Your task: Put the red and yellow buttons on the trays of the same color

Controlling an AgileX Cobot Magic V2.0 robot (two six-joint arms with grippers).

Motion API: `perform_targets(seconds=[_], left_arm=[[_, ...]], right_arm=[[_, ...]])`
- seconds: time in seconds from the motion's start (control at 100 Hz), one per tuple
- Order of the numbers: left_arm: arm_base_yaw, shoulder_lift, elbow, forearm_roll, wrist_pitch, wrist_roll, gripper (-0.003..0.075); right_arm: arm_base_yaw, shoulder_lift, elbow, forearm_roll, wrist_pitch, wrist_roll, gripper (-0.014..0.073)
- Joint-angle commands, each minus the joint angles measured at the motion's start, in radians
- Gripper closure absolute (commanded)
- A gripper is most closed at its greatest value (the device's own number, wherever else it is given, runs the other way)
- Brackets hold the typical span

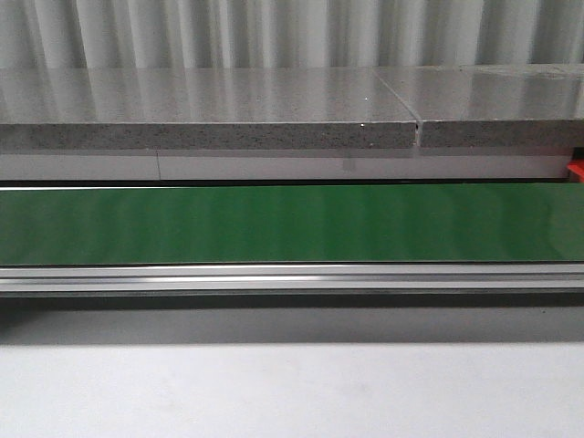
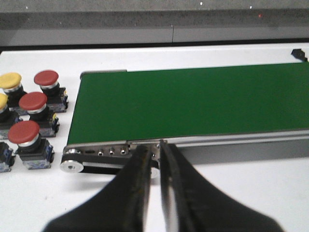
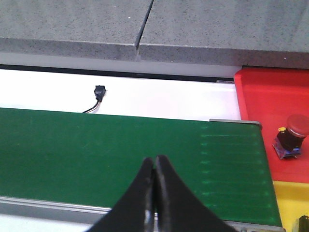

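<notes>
Three red buttons [image 2: 33, 101] and two yellow buttons [image 2: 9, 80] stand on blue-grey bases on the white table, off the end of the green belt [image 2: 193, 101]. My left gripper [image 2: 153, 145] is shut and empty, hanging over the belt's near rail, well apart from them. In the right wrist view the right gripper [image 3: 154, 159] is shut with nothing in it above the green belt [image 3: 120, 150]. Past that belt's end lies the red tray [image 3: 260, 96] with one red button [image 3: 295, 126] on it. A corner of the yellow tray [image 3: 289, 203] shows beside it. Neither gripper shows in the front view.
The front view holds the green belt [image 1: 292, 224], its metal rail [image 1: 292, 276], a grey stone ledge [image 1: 210, 109] behind and a red sliver [image 1: 577, 170] at the right edge. A small black plug with a wire [image 3: 99, 92] lies on the white table behind the belt.
</notes>
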Motion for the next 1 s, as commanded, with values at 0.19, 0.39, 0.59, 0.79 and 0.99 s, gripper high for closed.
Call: perform_targets(seconds=[0.19, 0.39, 0.59, 0.79, 0.99], left_arm=[[-0.008, 0.013, -0.020, 0.001, -0.017, -0.006, 0.0008], [-0.006, 0.037, -0.065, 0.070, 0.048, -0.172, 0.0077], [-0.006, 0.191, -0.233, 0.229, 0.233, -0.365, 0.0077], [-0.006, 0.413, -0.362, 0.281, 0.246, -0.373, 0.0077], [-0.002, 0.594, -0.438, 0.298, 0.200, -0.377, 0.0077]], right_arm=[[0.002, -0.001, -0.025, 0.010, -0.065, -0.012, 0.0662], [0.002, -0.001, -0.025, 0.010, -0.064, -0.012, 0.0662], [0.002, -0.001, -0.025, 0.010, -0.064, -0.012, 0.0662], [0.002, -0.001, -0.025, 0.010, -0.064, -0.012, 0.0662], [0.002, -0.001, -0.025, 0.010, -0.064, -0.012, 0.0662]])
